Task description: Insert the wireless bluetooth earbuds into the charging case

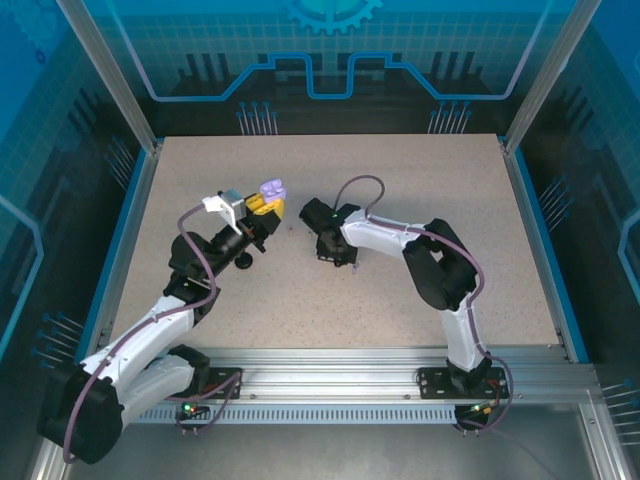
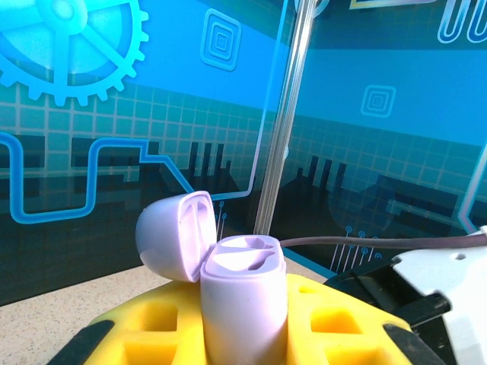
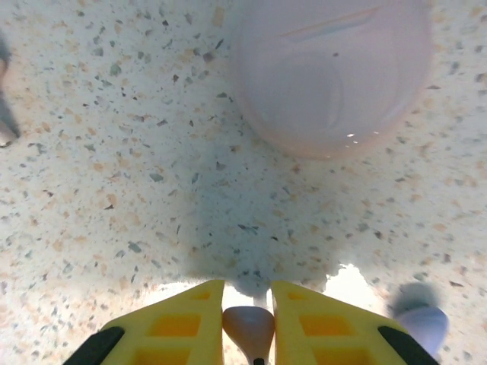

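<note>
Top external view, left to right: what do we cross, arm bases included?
left arm base → purple charging case, lid open → right hand → right arm base

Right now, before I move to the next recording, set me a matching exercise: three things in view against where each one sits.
Things:
1. lilac case
2. pink earbud
3. pale pink round case

Places:
A. lying on the table, ahead of the right gripper
B. between the right gripper's two yellow fingers
C. upright, lid open, held in the left gripper

Pairs: 1-C, 2-B, 3-A
</note>
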`<state>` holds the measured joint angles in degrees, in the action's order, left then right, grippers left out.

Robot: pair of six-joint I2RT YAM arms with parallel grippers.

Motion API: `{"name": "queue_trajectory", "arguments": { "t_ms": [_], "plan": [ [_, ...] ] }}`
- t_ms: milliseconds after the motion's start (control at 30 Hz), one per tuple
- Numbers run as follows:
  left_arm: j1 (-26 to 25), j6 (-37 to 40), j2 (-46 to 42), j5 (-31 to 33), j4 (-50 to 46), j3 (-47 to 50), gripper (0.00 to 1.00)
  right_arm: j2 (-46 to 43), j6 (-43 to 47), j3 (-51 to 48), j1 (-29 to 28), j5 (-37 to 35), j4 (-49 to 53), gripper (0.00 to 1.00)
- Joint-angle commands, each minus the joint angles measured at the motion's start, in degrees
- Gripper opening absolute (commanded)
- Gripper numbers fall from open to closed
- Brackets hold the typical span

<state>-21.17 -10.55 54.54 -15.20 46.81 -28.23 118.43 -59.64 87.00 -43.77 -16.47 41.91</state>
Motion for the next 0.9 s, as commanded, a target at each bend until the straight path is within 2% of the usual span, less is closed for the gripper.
{"name": "queue_trajectory", "arguments": {
  "t_ms": [0, 233, 567, 867],
  "plan": [
    [-0.4, -0.3, -1.0, -0.1, 1.5, 0.2, 0.0, -5.3, 1.1, -0.4, 0.3, -2.4, -0.3, 0.19],
    [-1.0, 0.5, -0.6, -0.4, 3.5, 0.7, 0.0, -12.5, 4.9, 1.8, 0.9, -3.8, 0.1, 0.19],
    [-1.7, 3.2, 1.8, -1.1, 10.3, 3.1, 0.0, -20.8, 13.3, 12.6, 1.8, -5.5, 2.7, 0.19],
    [-3.4, 9.9, 7.8, -1.5, 19.0, 4.0, 0.0, -28.2, 20.3, 15.4, 2.0, -2.8, -2.8, 0.19]
  ]
}}
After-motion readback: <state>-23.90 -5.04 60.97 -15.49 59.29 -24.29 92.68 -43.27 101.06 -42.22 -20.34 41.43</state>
